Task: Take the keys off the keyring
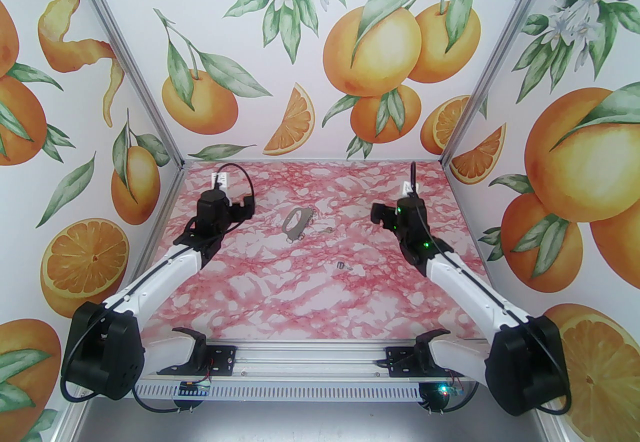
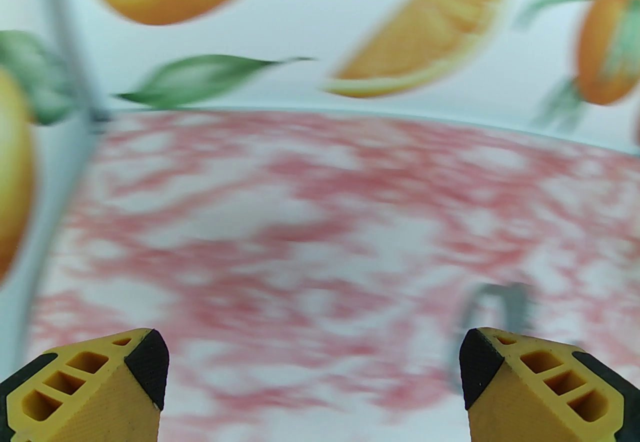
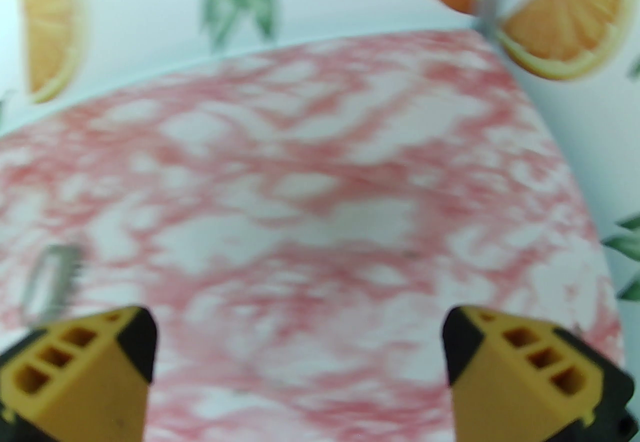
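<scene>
**Inspector:** Where does the task item lie?

**Surveyor:** The keyring lies flat on the pink marbled table, in the far middle, between the two grippers and apart from both. Its long axis runs slantwise, with the row of small rings along its right edge.

**Inspector:** And the keys?

**Surveyor:** Two of the keys lie loose on the table. One is just right of the keyring. The nearer key lies well apart from it, toward the arms. A small metal piece sits at the keyring's near end, and I cannot tell whether it is attached or only touching.

**Inspector:** Jaw condition?

**Surveyor:** The left gripper has its jaws wide apart, and bare table shows between the yellow, black-tipped fingers. The right gripper stands the same, spread wide over bare marbling. Both are raised off the surface and point down and toward the back wall.

**Inspector:** Markings or lettering?

**Surveyor:** The walls carry a print of oranges, slices, leaves and blossom. The metal parts are too small, and in both wrist views too blurred, to read any stamping.

**Inspector:** Wrist views of the item?

**Surveyor:** The keyring is a grey blur at the inner edge of each wrist view, beyond the fingertip.
</scene>
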`<act>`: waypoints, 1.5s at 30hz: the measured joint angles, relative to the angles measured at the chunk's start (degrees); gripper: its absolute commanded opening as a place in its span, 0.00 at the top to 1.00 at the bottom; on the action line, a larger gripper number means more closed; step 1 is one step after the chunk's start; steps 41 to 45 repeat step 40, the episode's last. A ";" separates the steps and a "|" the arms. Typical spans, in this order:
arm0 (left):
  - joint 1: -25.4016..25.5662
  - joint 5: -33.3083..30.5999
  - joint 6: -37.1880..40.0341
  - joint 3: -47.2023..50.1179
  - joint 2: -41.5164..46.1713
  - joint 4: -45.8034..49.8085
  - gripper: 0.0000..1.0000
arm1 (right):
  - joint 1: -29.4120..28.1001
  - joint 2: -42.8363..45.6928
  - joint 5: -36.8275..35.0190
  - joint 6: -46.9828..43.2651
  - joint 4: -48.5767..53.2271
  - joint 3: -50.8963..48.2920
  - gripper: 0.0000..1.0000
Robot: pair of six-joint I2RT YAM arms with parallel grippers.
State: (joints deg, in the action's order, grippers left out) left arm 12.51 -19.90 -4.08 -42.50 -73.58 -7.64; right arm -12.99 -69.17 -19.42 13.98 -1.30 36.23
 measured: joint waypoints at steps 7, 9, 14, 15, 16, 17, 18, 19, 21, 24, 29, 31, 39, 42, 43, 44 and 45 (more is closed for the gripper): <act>-2.80 -2.23 11.21 14.67 -9.92 -21.57 0.00 | 3.43 -8.02 -1.16 -5.27 -20.44 -13.35 0.00; -3.56 0.15 12.68 16.52 -12.22 -25.31 0.00 | 4.07 -9.94 0.68 -7.41 -27.63 -14.23 0.00; -4.83 6.38 14.93 19.56 -16.24 -38.82 0.00 | 7.41 -16.63 8.24 -9.86 -47.17 -16.92 0.00; -5.31 7.76 14.95 20.28 -16.50 -40.76 0.00 | 7.89 -18.58 9.46 -10.12 -50.12 -17.68 0.00; -5.90 9.07 14.93 20.63 -16.94 -42.34 0.00 | 8.04 -19.45 10.23 -10.34 -49.90 -18.03 0.00; -6.49 9.99 14.93 20.65 -17.62 -43.65 0.00 | 8.04 -19.71 10.54 -10.40 -49.33 -17.92 0.00; -7.15 10.99 14.88 20.57 -19.02 -46.05 0.00 | 8.04 -19.89 10.69 -10.40 -49.16 -17.40 0.00; -7.80 11.93 14.60 20.41 -20.09 -46.97 0.00 | 8.09 -19.98 10.88 -10.40 -49.33 -16.72 0.00; -9.20 13.57 13.60 20.09 -20.70 -46.12 0.00 | 8.15 -19.98 10.88 -10.40 -49.96 -15.72 0.00; -10.69 14.53 12.46 19.80 -20.81 -46.38 0.00 | 8.07 -19.98 10.80 -10.43 -50.18 -15.34 0.00; -10.82 15.47 11.69 19.78 -20.81 -46.60 0.00 | 7.76 -19.98 10.45 -10.43 -50.18 -15.34 0.00; -10.84 15.63 11.56 19.78 -20.81 -46.56 0.00 | 7.76 -19.98 10.43 -10.43 -50.18 -15.34 0.00; -10.84 15.85 11.50 19.78 -20.81 -46.56 0.00 | 7.78 -19.98 10.45 -10.43 -50.16 -15.32 0.00; -10.84 15.85 11.52 19.78 -20.81 -46.56 0.00 | 7.78 -19.98 10.45 -10.43 -50.16 -15.32 0.00; -10.84 15.85 11.52 19.78 -20.81 -46.56 0.00 | 7.78 -19.98 10.45 -10.43 -50.16 -15.32 0.00; -10.84 15.85 11.52 19.78 -20.81 -46.56 0.00 | 7.78 -19.98 10.45 -10.43 -50.16 -15.32 0.00; -10.84 15.85 11.52 19.78 -20.81 -46.56 0.00 | 7.78 -19.98 10.45 -10.43 -50.16 -15.32 0.00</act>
